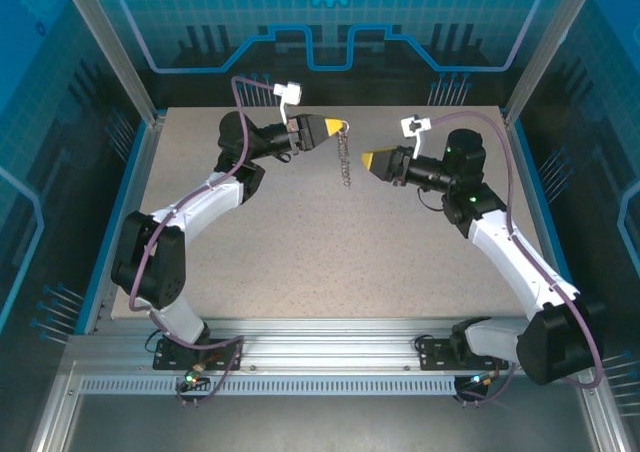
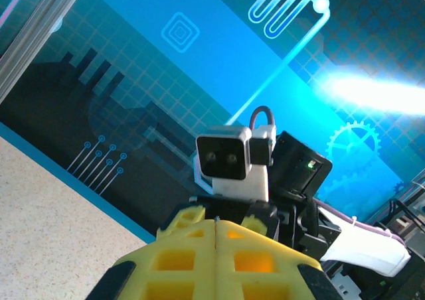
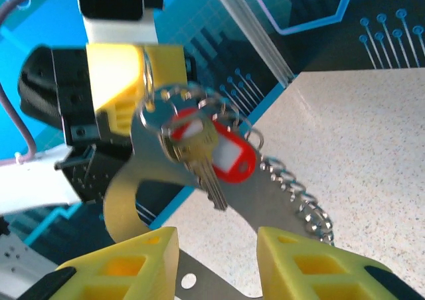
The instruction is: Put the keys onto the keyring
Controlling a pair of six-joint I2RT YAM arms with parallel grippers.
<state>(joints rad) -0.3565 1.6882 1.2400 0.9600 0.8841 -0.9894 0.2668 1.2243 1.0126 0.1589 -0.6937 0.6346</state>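
seemingly the key (image 3: 199,155) with its red tag (image 3: 232,159) already hangs from the keyring (image 3: 156,111), pinched aloft by the clenched left gripper (image 1: 338,129) — chain (image 3: 299,194) dangling. the right gripper (image 3: 216,247) stands parted and empty; move it up and in to the left gripper's fingers, to take hold of the keyring there.

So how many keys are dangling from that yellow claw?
1 that shows clearly: a metal key hanging in front of a red tag, on the keyring held up by the left gripper. Others may be stacked behind it.
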